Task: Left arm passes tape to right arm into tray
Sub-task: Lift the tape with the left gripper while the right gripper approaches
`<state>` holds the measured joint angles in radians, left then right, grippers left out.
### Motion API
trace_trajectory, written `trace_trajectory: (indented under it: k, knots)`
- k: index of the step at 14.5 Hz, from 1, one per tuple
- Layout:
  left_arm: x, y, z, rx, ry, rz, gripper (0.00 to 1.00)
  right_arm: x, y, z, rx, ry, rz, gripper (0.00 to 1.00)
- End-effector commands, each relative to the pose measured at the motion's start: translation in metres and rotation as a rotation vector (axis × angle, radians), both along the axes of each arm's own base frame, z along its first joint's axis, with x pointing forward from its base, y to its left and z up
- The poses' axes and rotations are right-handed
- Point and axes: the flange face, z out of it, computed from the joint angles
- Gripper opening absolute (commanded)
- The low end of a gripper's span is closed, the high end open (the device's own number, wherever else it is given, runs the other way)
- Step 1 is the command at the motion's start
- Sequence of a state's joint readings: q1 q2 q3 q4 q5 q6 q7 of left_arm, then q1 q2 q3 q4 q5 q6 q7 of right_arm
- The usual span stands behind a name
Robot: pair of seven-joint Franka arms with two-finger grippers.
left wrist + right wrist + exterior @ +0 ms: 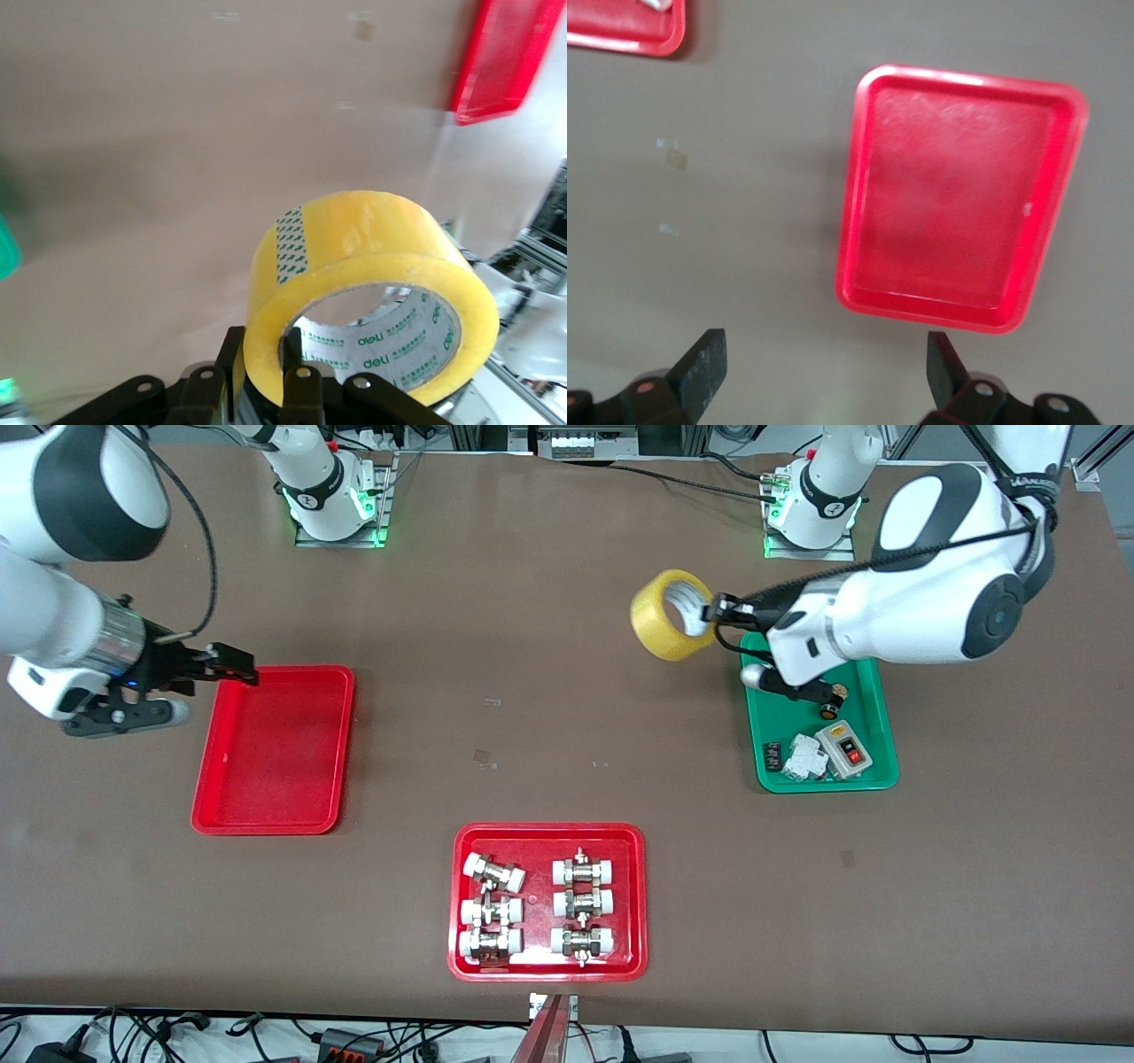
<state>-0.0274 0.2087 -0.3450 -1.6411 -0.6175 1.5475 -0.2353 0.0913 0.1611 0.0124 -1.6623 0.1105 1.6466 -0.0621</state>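
Fittings in nearest red tray; tray bare under spread right gripper; tape clamped in left gripper.

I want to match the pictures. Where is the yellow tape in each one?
Front view: tape in the left gripper, up over the table.
Left wrist view: tape fills the bottom, gripped through its hole.
Right wrist view: not there.
Shared landmark: the red tray.

Even, bright overhead light; soft shadows hug the tabletop. The tray shows pale glare (blurred in the left wrist view), while tape near the left hand stays sharp.
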Motion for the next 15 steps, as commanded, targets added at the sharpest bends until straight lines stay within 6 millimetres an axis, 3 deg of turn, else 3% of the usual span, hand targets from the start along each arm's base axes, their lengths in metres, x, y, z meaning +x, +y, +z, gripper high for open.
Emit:
trace_trajectory:
  k: [1,5,9,11,15]
  knots:
    - [0.007,-0.040,0.023,-0.048,0.043,0.019,0.00,-0.002,0.039,0.003,0.106,0.019,0.068,1.00]
    - [0.007,-0.066,0.032,-0.095,0.084,0.128,0.00,-0.002,0.104,0.009,0.227,-0.007,0.117,1.00]
    - [0.006,-0.075,0.040,-0.164,0.171,0.190,0.00,-0.006,0.153,0.060,0.503,-0.021,0.072,1.00]
    - [0.012,-0.077,0.031,-0.161,0.199,0.230,0.00,-0.013,0.181,0.068,0.623,0.025,0.020,1.00]
    - [0.015,-0.079,0.032,-0.160,0.192,0.269,0.00,-0.022,0.225,0.092,0.646,0.020,-0.112,1.00]
